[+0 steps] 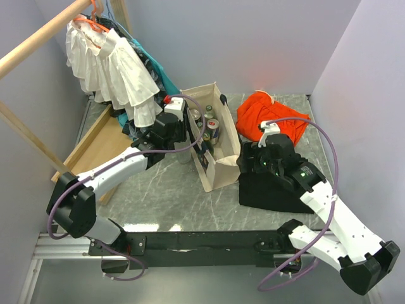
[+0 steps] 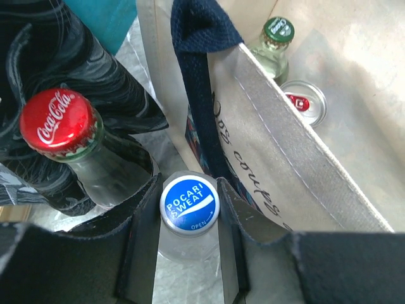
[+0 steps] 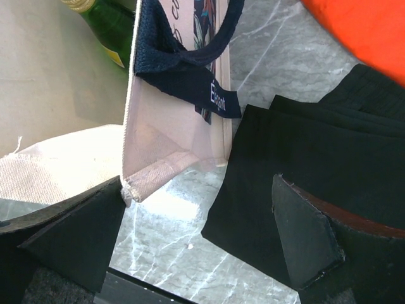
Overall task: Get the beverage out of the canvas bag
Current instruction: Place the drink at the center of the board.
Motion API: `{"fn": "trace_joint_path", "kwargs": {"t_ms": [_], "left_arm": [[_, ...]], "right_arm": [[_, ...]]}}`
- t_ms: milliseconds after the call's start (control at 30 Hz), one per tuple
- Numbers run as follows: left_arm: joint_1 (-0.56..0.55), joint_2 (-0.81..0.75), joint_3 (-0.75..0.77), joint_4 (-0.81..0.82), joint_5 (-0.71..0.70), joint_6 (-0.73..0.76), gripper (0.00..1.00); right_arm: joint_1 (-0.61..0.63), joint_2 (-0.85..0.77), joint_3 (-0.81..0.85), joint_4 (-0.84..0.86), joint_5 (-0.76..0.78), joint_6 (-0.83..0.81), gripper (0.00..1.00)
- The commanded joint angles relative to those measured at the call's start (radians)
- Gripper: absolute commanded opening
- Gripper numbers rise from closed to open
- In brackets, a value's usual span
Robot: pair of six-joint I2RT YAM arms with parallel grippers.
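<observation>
The beige canvas bag (image 1: 223, 166) stands open mid-table with black strap handles (image 2: 201, 76). My left gripper (image 2: 188, 185) is shut on the neck of a clear beverage bottle with a blue Pocari Sweat cap (image 2: 190, 204), just outside the bag's left wall (image 2: 297, 158). In the top view that bottle (image 1: 184, 153) is beside the bag. Inside the bag are a green-capped bottle (image 2: 278, 30) and a can (image 2: 304, 101). My right gripper (image 3: 199, 190) is open at the bag's near right corner (image 3: 149, 177), its left finger (image 3: 82, 234) touching the hem.
A Coca-Cola bottle (image 2: 57, 123) stands close to the left of the held one, against dark patterned cloth. White garments (image 1: 114, 66) hang from a wooden rail (image 1: 38, 38). An orange cloth bundle (image 1: 269, 114) and a black folded cloth (image 1: 272, 190) lie right of the bag.
</observation>
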Motion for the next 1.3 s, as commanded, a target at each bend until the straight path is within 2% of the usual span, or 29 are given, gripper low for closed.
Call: {"fn": "trace_joint_path", "kwargs": {"t_ms": [0, 533, 667, 733, 833, 867, 1067, 1267], "left_arm": [[0.001, -0.024, 0.049, 0.216, -0.025, -0.002, 0.01], [0.001, 0.028, 0.072, 0.201, -0.043, 0.007, 0.01], [0.003, 0.024, 0.066, 0.200, -0.048, 0.000, 0.15], [0.001, 0.021, 0.063, 0.198, -0.051, -0.002, 0.17], [0.003, 0.022, 0.066, 0.187, -0.052, -0.007, 0.28], [0.001, 0.021, 0.066, 0.184, -0.051, -0.008, 0.39], [0.003, 0.013, 0.057, 0.183, -0.045, -0.031, 0.61], [0.001, 0.001, 0.058, 0.171, -0.039, -0.037, 0.64]], "right_arm": [[0.008, 0.021, 0.012, -0.033, 0.025, -0.027, 1.00], [0.009, 0.020, 0.004, -0.030, 0.028, -0.026, 1.00], [0.008, 0.021, 0.004, -0.033, 0.028, -0.026, 1.00], [0.009, 0.023, 0.002, -0.032, 0.028, -0.024, 1.00], [0.008, 0.023, 0.002, -0.029, 0.025, -0.023, 1.00], [0.008, 0.023, 0.001, -0.029, 0.025, -0.023, 1.00], [0.008, 0.018, -0.001, -0.032, 0.026, -0.021, 1.00], [0.009, 0.010, -0.002, -0.032, 0.031, -0.021, 1.00]]}}
